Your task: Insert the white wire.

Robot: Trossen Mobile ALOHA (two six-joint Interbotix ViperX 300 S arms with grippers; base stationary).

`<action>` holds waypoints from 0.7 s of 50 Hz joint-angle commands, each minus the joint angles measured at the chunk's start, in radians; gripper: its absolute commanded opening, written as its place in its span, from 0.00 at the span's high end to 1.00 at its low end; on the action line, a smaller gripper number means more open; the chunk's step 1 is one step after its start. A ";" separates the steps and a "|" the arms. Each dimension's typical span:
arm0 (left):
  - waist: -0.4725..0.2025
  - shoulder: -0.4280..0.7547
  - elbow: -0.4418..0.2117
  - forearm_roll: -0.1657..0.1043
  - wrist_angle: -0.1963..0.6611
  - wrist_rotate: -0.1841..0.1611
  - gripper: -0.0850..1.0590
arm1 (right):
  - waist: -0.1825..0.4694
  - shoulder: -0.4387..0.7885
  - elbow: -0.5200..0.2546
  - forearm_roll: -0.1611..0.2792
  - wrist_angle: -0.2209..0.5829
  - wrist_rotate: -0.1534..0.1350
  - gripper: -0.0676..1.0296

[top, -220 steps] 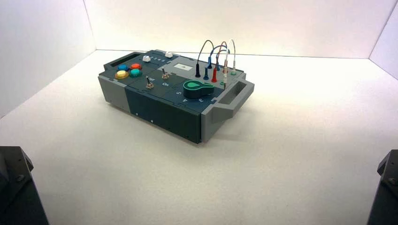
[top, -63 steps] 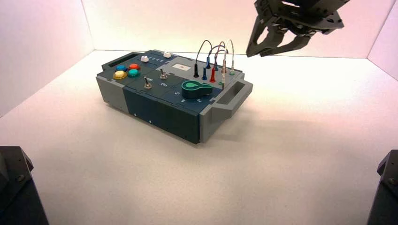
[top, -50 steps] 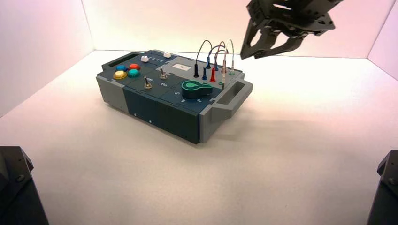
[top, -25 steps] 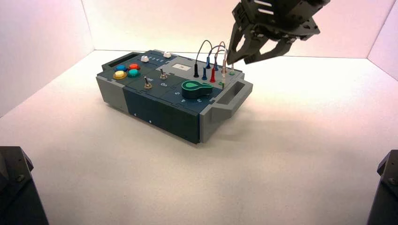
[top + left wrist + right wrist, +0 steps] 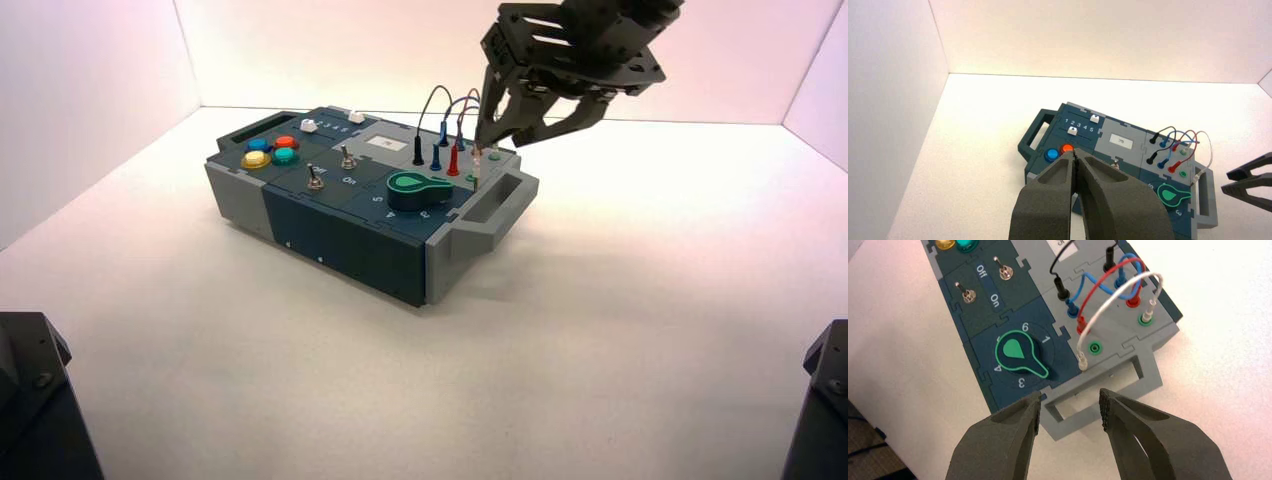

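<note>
White, thin and arched, the wire (image 5: 1118,296) has pale plugs; right gripper (image 5: 1070,407) gapes wide, empty

The box (image 5: 1148,335) looks matt plastic, smooth with seams. Left of its dial (image 5: 1015,351), the toggles (image 5: 1005,272) are shiny metal; beyond them, the buttons (image 5: 966,243) look like glossy plastic. The counter (image 5: 1218,390) looks matt.

High view: white wire (image 5: 1111,299) — partly hidden behind the right hand (image 5: 1070,407). Right wrist view: yellow button (image 5: 945,243) — cut off by the edge.
</note>
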 commanded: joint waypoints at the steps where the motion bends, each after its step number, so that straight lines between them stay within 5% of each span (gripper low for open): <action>1: 0.006 0.014 -0.011 0.003 -0.012 -0.002 0.95 | 0.006 0.009 -0.037 0.002 -0.011 -0.005 0.38; 35: 0.006 0.012 -0.011 0.003 -0.011 0.002 0.95 | 0.006 0.084 -0.063 -0.008 -0.040 -0.006 0.38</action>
